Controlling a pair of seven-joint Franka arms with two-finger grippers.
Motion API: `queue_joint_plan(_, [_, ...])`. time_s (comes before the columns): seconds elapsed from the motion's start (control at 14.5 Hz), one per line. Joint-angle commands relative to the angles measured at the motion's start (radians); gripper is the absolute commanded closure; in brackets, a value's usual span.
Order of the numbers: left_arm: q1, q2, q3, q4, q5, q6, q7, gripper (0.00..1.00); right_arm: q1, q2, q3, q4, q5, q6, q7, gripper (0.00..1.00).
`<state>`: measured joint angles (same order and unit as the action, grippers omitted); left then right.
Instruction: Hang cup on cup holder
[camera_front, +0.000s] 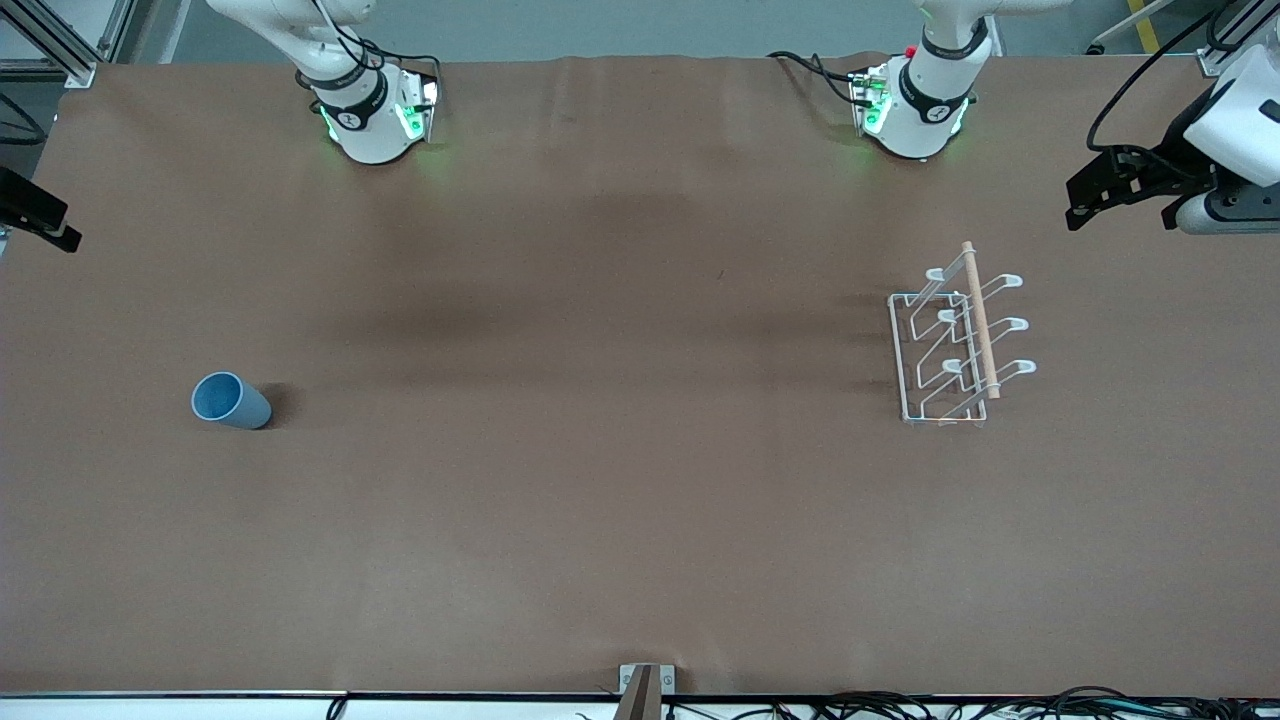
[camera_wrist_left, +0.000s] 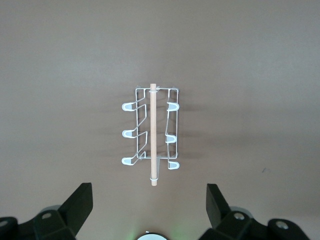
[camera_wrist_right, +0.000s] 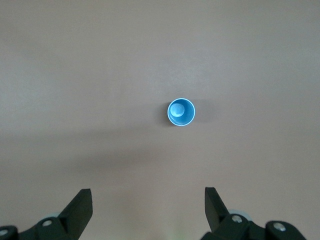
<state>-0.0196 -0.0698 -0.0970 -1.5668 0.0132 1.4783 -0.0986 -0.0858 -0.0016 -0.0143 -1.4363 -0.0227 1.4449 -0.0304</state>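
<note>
white Franka arms, black joint bands, green base LEDs, black cables; left gripper (camera_wrist_left: 149, 212), right gripper (camera_wrist_right: 148, 212) fingers black

Light-blue cup (camera_front: 231, 401) upright, mouth up, toward right arm's end; white wire cup holder (camera_front: 950, 345) upright, well apart.

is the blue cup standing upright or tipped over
Upright. The cup stands mouth up on the table; the right wrist view looks straight down into it, showing its round rim and inner bottom.
</note>
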Motion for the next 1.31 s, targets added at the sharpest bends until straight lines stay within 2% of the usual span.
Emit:
queue_joint_plan(0.0, [0.0,0.011,-0.003,0.028,0.001,-0.023,0.01,0.0,-0.008,-0.028,-0.001,-0.035,0.004,0.015,-0.013,0.01])
queue_joint_plan(0.69, [0.006,0.011,-0.003,0.028,0.001,-0.023,0.011,0.0,-0.011,-0.021,-0.003,-0.035,0.004,0.02,-0.011,0.01])
queue_joint_plan(0.97, [0.006,0.012,-0.003,0.028,-0.001,-0.023,0.011,0.0,-0.055,0.035,-0.003,-0.047,0.004,0.051,-0.013,0.01])
queue_joint_plan(1.1, [0.006,0.013,0.0,0.028,-0.001,-0.023,0.011,0.0,-0.084,0.045,-0.001,-0.131,0.004,0.151,-0.034,0.01])
queue_joint_plan(1.24, [0.006,0.013,-0.003,0.028,0.001,-0.023,0.011,0.0,-0.107,0.049,-0.001,-0.257,0.006,0.311,-0.057,0.01])
